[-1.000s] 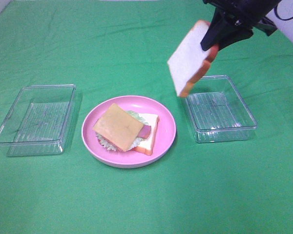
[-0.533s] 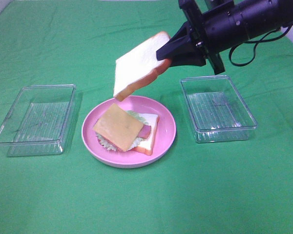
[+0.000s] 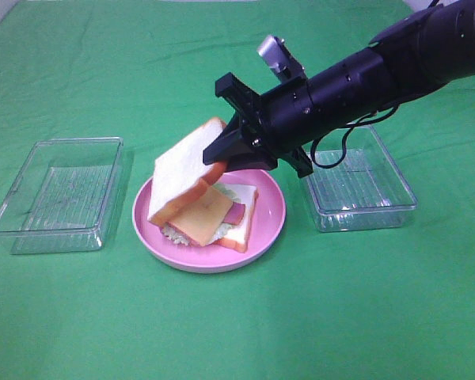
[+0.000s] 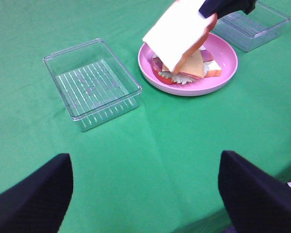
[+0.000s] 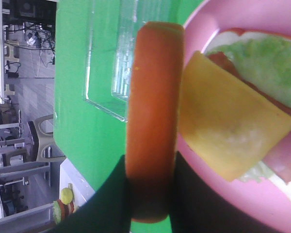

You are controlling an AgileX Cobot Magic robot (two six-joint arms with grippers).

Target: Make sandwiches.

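The right gripper (image 3: 222, 152) is reaching across from the right and clenching a bread slice (image 3: 180, 180) by its crust edge, one finger on each face, as the right wrist view shows with the orange-brown crust (image 5: 152, 121) pinched between the dark fingers (image 5: 111, 201). The slice is tilting, its lower left edge sitting down over the left part of the stack while the gripped right edge is riding higher above it.

The stack is lying on the pink plate (image 3: 269, 212) in the middle of the green counter (image 3: 237, 324): a bottom bread slice (image 3: 241, 229), lettuce (image 3: 178, 232) poking out at the near left, a reddish bacon strip (image 3: 236, 212) showing at the right, and a yellow cheese square (image 3: 202, 218) on top, partly covered by the tilted slice.

A clear tray (image 3: 59, 194) is standing left of the plate, and a second clear tray (image 3: 364, 190) is standing right of it, partly under the arm.

The left gripper (image 4: 145, 194) is hanging near the front edge of the counter, well apart from the plate, its fingers spread wide and holding nothing.
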